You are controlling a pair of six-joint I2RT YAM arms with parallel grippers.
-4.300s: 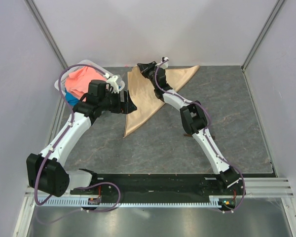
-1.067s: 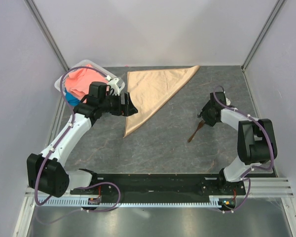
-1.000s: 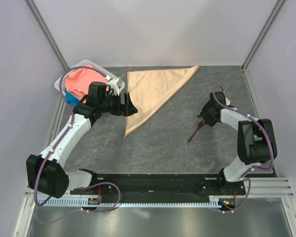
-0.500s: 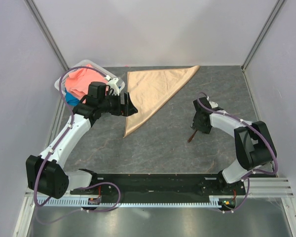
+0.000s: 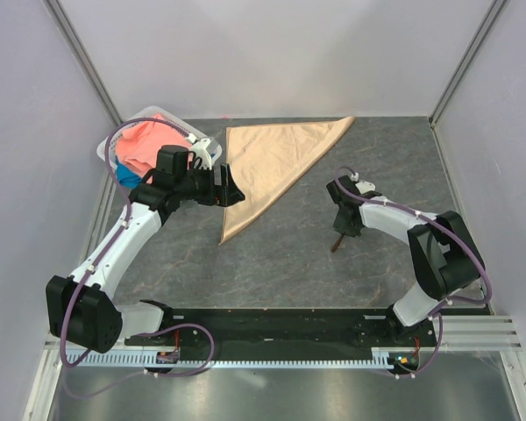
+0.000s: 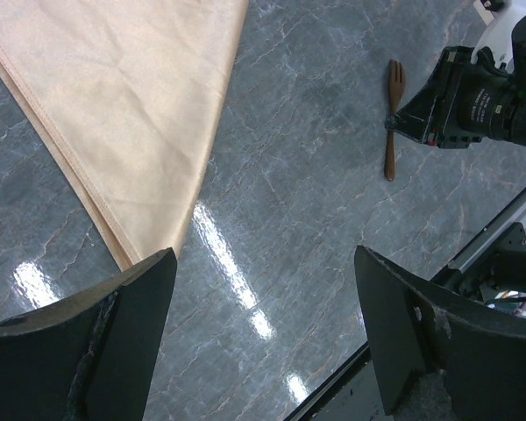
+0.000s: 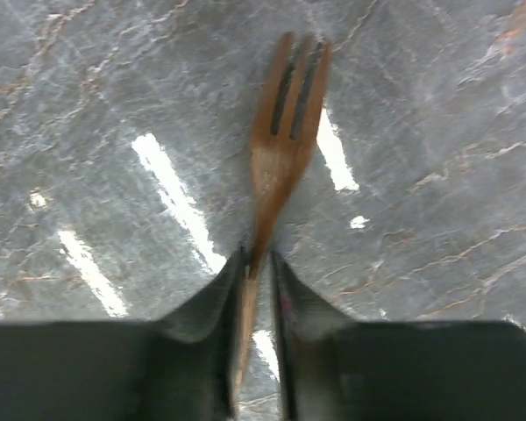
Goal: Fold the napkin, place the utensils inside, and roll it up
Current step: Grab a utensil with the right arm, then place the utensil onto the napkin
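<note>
- Right fingers (image 7: 237, 279) are down at the worktop (image 5: 280, 263) and drawn in narrow, one on each side of the fork (image 7: 280, 167), pinching its thin handle.
- The grip sits just behind the neck. The tines stick out ahead of the fingertips and the rest of the handle runs back beneath them.
- The fork lies flat on the dark marbled stone, its tines resting on it in the wrist view.
- From above, only the handle's tail shows, poking out on the near side of the right fingers.
- Over to the left fingers (image 5: 231, 189): spread wide, nothing between them, hanging above the worktop.
- Just ahead of them lies the napkin (image 5: 276, 158), folded into a flat peach-gold triangle.
- Its near point comes down close beside the left fingertips, and its long doubled edge runs away from them.
- In the left wrist view, that near point ends just short of one finger; the other finger has only bare stone ahead of it.
- Farther out in that view, the fork and the right fingers sit well apart from the napkin.
- Behind the left fingers, on the wrist side, a white bin (image 5: 171, 114) holds a coral cloth (image 5: 145, 145) with a blue cloth (image 5: 127, 175) showing under it.
</note>
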